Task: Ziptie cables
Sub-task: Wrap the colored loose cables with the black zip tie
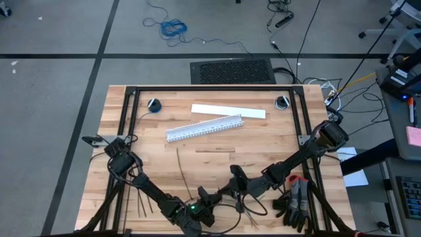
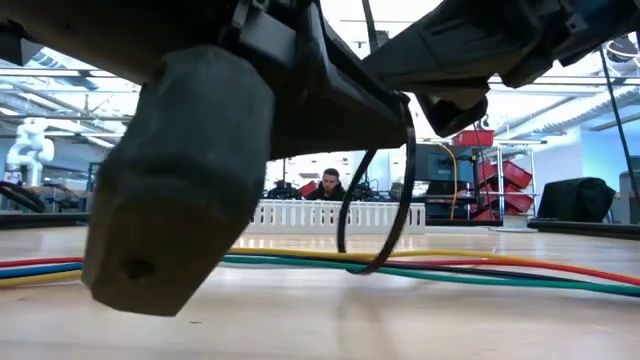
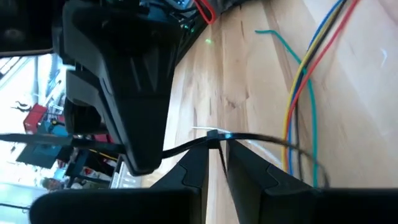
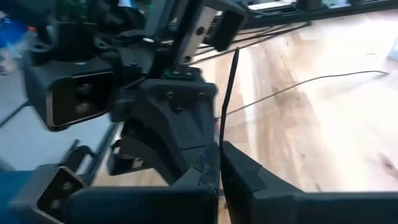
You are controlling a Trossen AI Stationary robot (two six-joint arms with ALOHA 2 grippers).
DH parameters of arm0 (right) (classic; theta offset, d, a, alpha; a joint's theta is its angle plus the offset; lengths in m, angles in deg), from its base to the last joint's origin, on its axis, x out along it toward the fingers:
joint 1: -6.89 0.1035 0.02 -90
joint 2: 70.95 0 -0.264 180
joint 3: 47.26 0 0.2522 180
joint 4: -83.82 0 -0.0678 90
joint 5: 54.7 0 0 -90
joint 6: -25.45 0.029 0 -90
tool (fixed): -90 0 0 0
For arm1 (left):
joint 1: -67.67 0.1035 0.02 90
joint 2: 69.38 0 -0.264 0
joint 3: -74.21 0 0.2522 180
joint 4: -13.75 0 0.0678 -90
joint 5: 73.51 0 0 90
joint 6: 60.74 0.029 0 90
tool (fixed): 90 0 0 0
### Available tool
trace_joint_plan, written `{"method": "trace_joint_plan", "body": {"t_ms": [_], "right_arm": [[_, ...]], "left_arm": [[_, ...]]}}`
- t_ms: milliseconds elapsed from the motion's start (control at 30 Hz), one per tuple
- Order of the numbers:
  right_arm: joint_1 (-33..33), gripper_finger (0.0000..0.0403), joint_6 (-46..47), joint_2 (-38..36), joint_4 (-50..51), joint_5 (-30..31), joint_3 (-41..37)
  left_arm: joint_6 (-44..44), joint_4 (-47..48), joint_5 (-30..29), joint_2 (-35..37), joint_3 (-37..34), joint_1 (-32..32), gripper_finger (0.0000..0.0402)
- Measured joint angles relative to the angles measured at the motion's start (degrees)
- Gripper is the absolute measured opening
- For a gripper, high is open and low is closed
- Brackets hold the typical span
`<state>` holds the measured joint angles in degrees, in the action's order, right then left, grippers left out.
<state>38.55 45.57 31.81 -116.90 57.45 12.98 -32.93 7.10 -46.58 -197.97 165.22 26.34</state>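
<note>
The cables [image 2: 500, 270] are thin red, yellow, green and blue wires lying along the tabletop near the near edge; they also show in the left wrist view [image 3: 305, 81]. One black ziptie [image 2: 392, 190] is bent into a loop that hangs down to the wires. Whether the wires pass through the loop, I cannot tell. My left gripper [image 1: 209, 196] and my right gripper [image 1: 233, 179] stand close together above the wires, and only the right one is shut on this ziptie. Spare zipties [image 1: 143, 201] lie flat on the wood to the left. My left gripper [image 3: 211, 168], part open, has the ziptie between its two fingers right at the small head [image 3: 214, 135]. The strip runs crosswise out of both sides of the fingers and is lifted off the table. My right gripper [image 4: 221, 171] pinches the ziptie's strip [image 4: 225, 140] between its two fingers. The free length [image 4: 231, 81] stands straight out past the fingertips, clear of the table.
A white slotted duct [image 1: 204, 128] and a white flat strip [image 1: 228, 111] lie mid-table. One long thin strip [image 1: 183, 172] lies left of the grippers. Dark gloves with a red-tipped tool [image 1: 296, 197] lie by the right arm. A person [image 2: 330, 185] sits beyond the far edge.
</note>
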Motion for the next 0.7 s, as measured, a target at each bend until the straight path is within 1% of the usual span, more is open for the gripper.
{"method": "trace_joint_plan", "body": {"t_ms": [133, 200, 267, 367, 467, 700], "right_arm": [[0.07, 0.0001, 0.06, 0.0, 0.7, 0.47, 0.02], [0.5, 0.0001, 0.09, 0.0, 0.74, 2.48, 0.02], [1.23, 0.0, -0.54, 0.0, 0.76, 4.89, 0.02], [2.02, 0.0, -1.24, 0.07, 0.57, 7.8, 0.02], [2.33, 0.0, -1.74, 0.07, 0.72, 11.13, 0.01], [2.26, 0.0, -3.25, 0.07, -0.4, 13.68, 0.02]], "left_arm": [[2.33, 0.57, 0.02, 0.0, 0.0, -0.04, 0.0054], [2.37, 0.65, 0.04, 0.03, 0.0, 0.03, 0.0054], [2.34, 2.18, 1.5, 0.17, 0.0, 0.32, 0.0054], [0.3, 5.56, 3.25, 0.0, 0.2, 0.74, 0.0054], [-0.8, 6.99, 3.44, -0.17, 0.35, 0.83, 0.0054], [-1.0, 7.47, 3.97, -0.3, 0.33, 0.82, 0.0052]]}}
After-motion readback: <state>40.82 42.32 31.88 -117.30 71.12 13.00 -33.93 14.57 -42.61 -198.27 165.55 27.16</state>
